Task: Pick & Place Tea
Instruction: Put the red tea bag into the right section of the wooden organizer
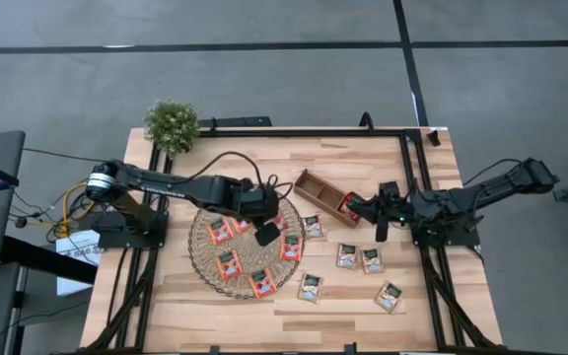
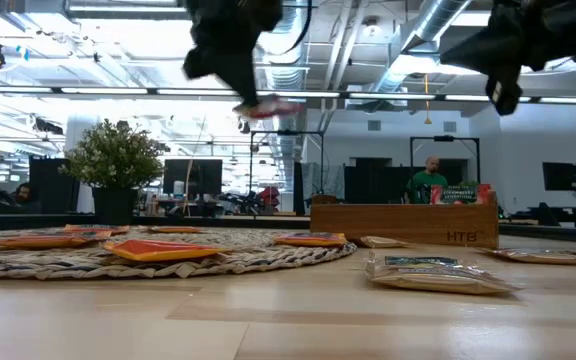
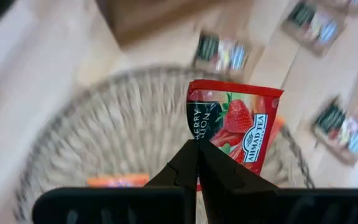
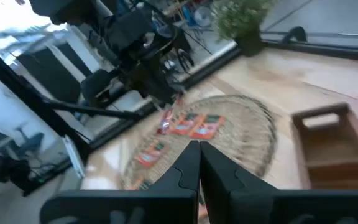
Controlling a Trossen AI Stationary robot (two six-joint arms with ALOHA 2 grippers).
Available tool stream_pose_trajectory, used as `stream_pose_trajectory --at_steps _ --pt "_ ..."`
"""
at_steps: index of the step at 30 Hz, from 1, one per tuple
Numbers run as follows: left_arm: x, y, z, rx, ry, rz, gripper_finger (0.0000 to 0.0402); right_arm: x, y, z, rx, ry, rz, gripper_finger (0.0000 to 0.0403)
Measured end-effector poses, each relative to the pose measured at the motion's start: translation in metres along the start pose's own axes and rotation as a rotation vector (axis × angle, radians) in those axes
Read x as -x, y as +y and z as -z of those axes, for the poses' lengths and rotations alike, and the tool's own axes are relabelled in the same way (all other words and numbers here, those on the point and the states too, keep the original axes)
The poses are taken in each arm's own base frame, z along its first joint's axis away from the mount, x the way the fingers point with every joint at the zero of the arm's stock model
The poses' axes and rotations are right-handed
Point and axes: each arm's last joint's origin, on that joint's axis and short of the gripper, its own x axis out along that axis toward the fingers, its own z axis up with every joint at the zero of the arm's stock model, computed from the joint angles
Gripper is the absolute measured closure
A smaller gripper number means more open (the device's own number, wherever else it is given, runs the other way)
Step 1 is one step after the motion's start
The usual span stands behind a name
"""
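pinched between the closed fingers of the left gripper, a red-orange tea sachet is held above the wicker mat; the right gripper is pressed together, empty.

I am holding one red strawberry tea sachet pinched above the mat; others are lying scattered around.

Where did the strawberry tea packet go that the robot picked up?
The left gripper holds the red strawberry sachet pinched in the air above the wicker mat, left of the wooden tray in the high view.
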Motion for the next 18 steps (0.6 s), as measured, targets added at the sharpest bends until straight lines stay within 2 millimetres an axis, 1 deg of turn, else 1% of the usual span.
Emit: stream_pose_trajectory --at_steps 5,9,12,15,18 --pt "0.017 -0.005 -0.021 -0.069 -0.135 -0.003 0.0401 -0.018 -0.002 0.001 -0.013 0.028 -0.048 0.0403" --pt "0.021 -0.008 -0.028 -0.111 -0.205 0.002 0.0401 -0.035 0.0 -0.006 0.011 0.067 -0.063 0.0395" --pt "0.02 -0.008 -0.03 -0.13 -0.225 -0.007 0.0401 -0.049 0.003 -0.019 0.049 0.077 -0.075 0.0367" --pt "0.018 -0.009 -0.03 -0.149 -0.229 -0.028 0.0401 -0.062 0.005 -0.033 0.092 0.078 -0.089 0.0327" --pt "0.018 -0.01 -0.03 -0.156 -0.238 -0.037 0.0401 -0.075 0.004 -0.045 0.112 0.099 -0.078 0.0285"
